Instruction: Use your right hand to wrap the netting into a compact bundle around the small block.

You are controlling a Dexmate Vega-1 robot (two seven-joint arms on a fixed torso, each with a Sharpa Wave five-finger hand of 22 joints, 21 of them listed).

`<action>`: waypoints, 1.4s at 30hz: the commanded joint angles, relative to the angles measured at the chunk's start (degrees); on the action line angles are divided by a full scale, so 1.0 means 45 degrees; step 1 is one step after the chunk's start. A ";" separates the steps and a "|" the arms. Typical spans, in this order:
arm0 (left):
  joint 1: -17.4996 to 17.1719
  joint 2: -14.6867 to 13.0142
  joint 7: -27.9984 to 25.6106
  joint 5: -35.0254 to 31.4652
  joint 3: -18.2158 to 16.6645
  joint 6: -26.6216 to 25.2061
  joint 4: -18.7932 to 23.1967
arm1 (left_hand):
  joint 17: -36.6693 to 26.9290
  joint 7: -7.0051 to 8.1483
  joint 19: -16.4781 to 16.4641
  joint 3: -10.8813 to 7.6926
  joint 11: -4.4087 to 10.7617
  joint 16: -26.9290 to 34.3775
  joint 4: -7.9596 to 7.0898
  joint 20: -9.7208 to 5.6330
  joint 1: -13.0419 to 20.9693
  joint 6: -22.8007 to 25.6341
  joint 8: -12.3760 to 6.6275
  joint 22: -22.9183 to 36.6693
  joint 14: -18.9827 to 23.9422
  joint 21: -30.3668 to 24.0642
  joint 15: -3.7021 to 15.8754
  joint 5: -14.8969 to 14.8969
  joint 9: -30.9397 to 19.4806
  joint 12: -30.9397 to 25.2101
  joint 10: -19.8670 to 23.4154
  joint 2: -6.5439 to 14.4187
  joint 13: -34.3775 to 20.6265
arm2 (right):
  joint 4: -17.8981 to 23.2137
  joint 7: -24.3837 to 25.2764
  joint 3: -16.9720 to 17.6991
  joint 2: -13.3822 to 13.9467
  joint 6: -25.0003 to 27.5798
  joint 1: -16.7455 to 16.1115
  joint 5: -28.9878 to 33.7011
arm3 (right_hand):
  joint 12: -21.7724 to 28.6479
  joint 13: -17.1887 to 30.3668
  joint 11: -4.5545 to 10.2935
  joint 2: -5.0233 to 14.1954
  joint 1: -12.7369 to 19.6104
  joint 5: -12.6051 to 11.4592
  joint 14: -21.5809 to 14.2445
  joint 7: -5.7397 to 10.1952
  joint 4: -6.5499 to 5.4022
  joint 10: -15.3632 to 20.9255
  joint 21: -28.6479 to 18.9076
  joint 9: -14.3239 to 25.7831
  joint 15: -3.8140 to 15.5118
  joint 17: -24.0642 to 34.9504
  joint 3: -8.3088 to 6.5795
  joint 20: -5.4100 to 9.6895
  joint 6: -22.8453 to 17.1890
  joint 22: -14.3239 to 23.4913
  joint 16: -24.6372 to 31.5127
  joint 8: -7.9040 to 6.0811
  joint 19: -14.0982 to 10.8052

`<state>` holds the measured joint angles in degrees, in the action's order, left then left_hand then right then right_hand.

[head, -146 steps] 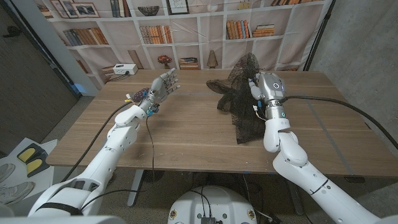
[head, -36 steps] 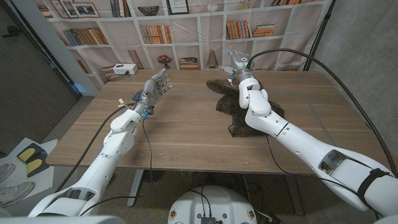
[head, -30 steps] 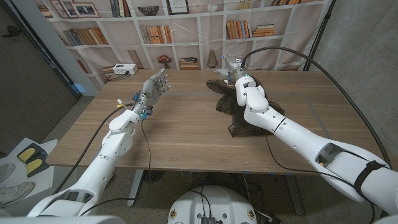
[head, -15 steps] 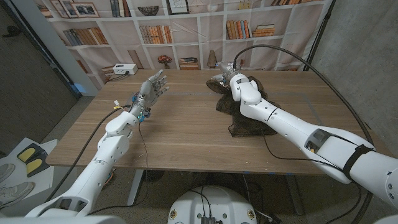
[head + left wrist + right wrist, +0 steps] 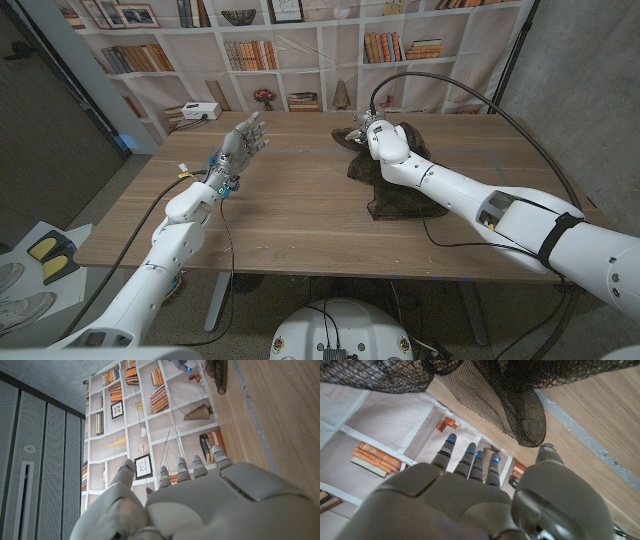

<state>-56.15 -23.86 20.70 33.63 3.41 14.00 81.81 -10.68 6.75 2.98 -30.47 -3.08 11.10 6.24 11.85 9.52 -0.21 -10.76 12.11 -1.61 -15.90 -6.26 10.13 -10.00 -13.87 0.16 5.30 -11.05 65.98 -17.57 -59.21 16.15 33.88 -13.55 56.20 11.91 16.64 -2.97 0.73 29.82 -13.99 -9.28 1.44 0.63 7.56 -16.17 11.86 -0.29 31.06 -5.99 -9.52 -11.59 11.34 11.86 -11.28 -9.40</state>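
Right of centre in the head view, toward the frame's upper part, the netting (image 5: pixel 395 180) lies as a dark heap on the wooden surface (image 5: pixel 290 215), with the right robot hand (image 5: pixel 366 130) at its far end, near the surface's back edge. That hand's fingers reach out apart past the heap, and the right wrist view shows them (image 5: pixel 470 457) straight and spread with nothing between them while a fold of netting (image 5: pixel 515 405) hangs just beside them; I judge it wide and holding nothing. The block is not to be seen; it may lie under the mesh, but I cannot tell. The left robot hand (image 5: pixel 240 140) stands raised at upper left, well apart from the netting, fingers apart and empty. The heap's long axis runs from the far end under the right hand down toward the near side, ending in a looser tail toward the picture's lower right; the far end looks thicker and the near end thin and flat. To do the step well, the hand likely needs to curl over the far lip of mesh, catch several layers and not one strand, and draw it over the thick middle along that long axis, keeping the fold low to the surface. Loose mesh may snag on fingertips, so a full closure before pulling seems wise, and the trailing tail should be gathered last.
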 commanded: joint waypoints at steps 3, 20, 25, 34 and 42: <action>-0.0294 -0.0105 -0.0144 0.0045 -0.0031 0.0084 0.0429 | -0.0025 0.0047 -0.0094 -0.0089 0.0074 0.0075 0.0012 0.0089 -0.0108 0.0104 -0.0019 0.0047 0.0083 0.0009 -0.0035 0.0024 -0.0062 0.0063 -0.0028 0.0018 -0.0068 | -0.1718 -0.1969 -0.0916 -0.0566 0.0575 0.0820 0.0275 | 0.0007 0.0052 -0.0040 0.0052 -0.0138 -0.0102 0.0092 0.0015 -0.0046 -0.0153 0.0042 0.0073 -0.0018 0.0017 0.0061 -0.0057 -0.0243 0.0032 -0.0008 -0.0136 0.0116; -0.0482 -0.0195 -0.0327 0.0131 -0.0176 0.0005 0.0558 | -0.0023 0.0055 -0.0111 -0.0102 0.0110 0.0063 0.0022 0.0090 -0.0112 0.0096 -0.0006 0.0047 0.0101 0.0009 -0.0027 0.0026 -0.0061 0.0095 -0.0051 0.0019 -0.0074 | -0.4545 -0.0257 -0.0649 -0.1915 -0.0440 0.1217 -0.1655 | 0.0493 0.0054 0.0872 0.1204 -0.0346 -0.0362 -0.0607 0.0401 -0.0356 0.0903 -0.0006 0.0041 0.0428 -0.0003 -0.0235 0.0164 -0.1692 0.0046 0.0387 -0.0515 -0.0127; -0.0448 -0.0222 -0.0295 0.0152 -0.0176 -0.0035 0.0511 | -0.0022 0.0048 -0.0116 -0.0107 0.0101 0.0058 0.0026 0.0090 -0.0110 0.0095 -0.0004 0.0047 0.0098 0.0009 -0.0011 0.0027 -0.0061 0.0102 -0.0055 0.0022 -0.0075 | -0.4099 0.1469 -0.0731 -0.1659 -0.0680 0.0773 -0.1759 | 0.1226 -0.0052 0.1377 0.1688 0.1101 -0.0648 -0.2357 0.0712 0.0563 0.3078 -0.0283 -0.0037 0.1191 -0.0103 -0.0945 0.0611 -0.3675 0.0015 0.1062 -0.0976 -0.1015; -0.0244 -0.0212 -0.0193 0.0168 -0.0111 -0.0123 0.0262 | -0.0021 0.0057 -0.0123 -0.0120 0.0114 0.0055 0.0030 0.0090 -0.0107 0.0092 0.0000 0.0047 0.0111 0.0009 -0.0027 0.0030 -0.0062 0.0114 -0.0058 0.0032 -0.0078 | -0.3096 0.3826 -0.0560 -0.1028 -0.0924 0.0059 -0.1714 | 0.3445 0.0351 0.2084 0.2132 0.4107 -0.0798 -0.5283 0.0757 0.1925 0.7778 -0.0711 0.0088 0.2564 0.0658 -0.2240 0.1412 -0.9732 -0.0032 0.2525 -0.2964 -0.2479; 0.0081 -0.0179 0.0007 0.0153 0.0021 -0.0209 -0.0067 | -0.0019 0.0045 -0.0124 -0.0132 0.0107 0.0048 0.0036 0.0091 -0.0103 0.0088 0.0004 0.0046 0.0114 0.0012 -0.0027 0.0033 -0.0062 0.0128 -0.0067 0.0040 -0.0081 | -0.1337 0.7583 0.1155 -0.0281 -0.1190 -0.1502 -0.2620 | 0.3854 0.0571 0.1691 0.2205 0.4144 -0.0688 -0.6002 0.0114 0.1559 0.8335 -0.0761 0.0423 0.2586 0.0675 -0.2504 0.1375 -1.0566 -0.0033 0.2548 -0.3682 -0.2646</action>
<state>-57.36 -24.77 19.82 34.34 2.82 13.55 83.18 -10.68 6.75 2.67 -30.72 -2.87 11.10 6.49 12.17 9.52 -0.22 -10.76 12.11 -1.41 -15.90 -6.45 10.13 -10.00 -13.49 -0.06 5.31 -11.34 52.84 -1.71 -60.63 11.76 29.79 -13.63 47.92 28.84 18.95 4.92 9.68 47.61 -17.30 -35.15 0.82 7.90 44.55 -19.30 13.53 3.42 34.06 -16.79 -3.28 -56.84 11.19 22.89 -27.26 -20.58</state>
